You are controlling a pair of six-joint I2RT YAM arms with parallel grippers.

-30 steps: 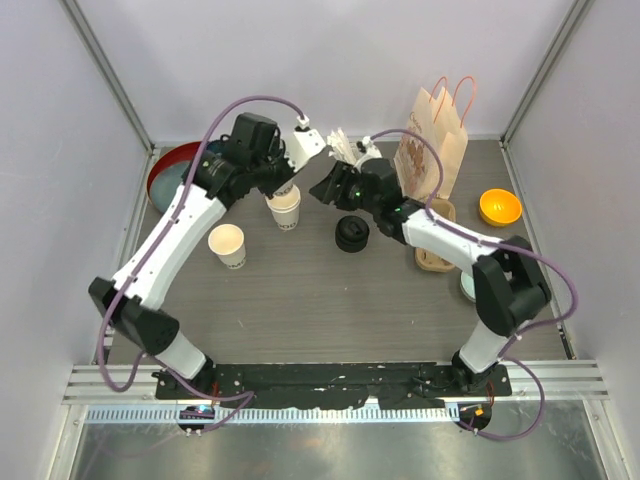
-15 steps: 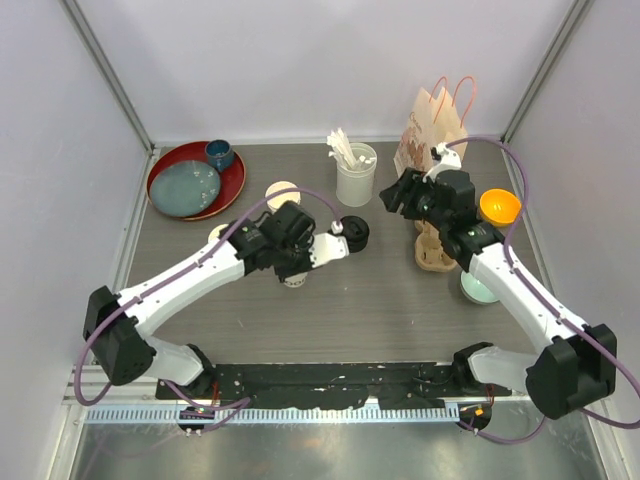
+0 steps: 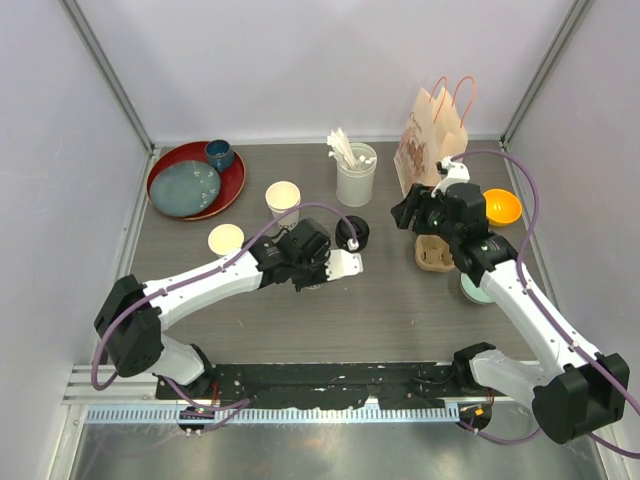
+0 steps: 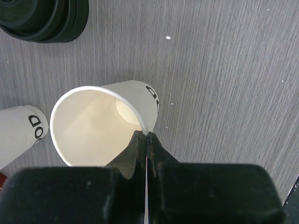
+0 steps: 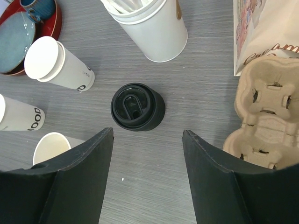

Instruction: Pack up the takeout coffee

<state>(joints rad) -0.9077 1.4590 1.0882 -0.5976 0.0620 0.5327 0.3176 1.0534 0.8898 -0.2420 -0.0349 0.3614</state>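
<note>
**Just left of the lids, left gripper clamps a cup**

The left jaws are squeezed tight on that cup's wall, one finger inside the rim and one outside, with the mouth facing up. Over to the right gripper: it is spread wide and holding nothing. It hangs to the right of the black lids, and the stack sits just ahead of its fingers in the wrist view. A second cup stands farther left of the lids than the held one. A third cup stands back-left of the lids, mouth open. Behind the lids, the stick holder is stuffed with white sticks. Right of the lids, the carrier sits at the foot of the bag. Far left of the lids, the red tray carries a blue plate and a blue cup.
</note>
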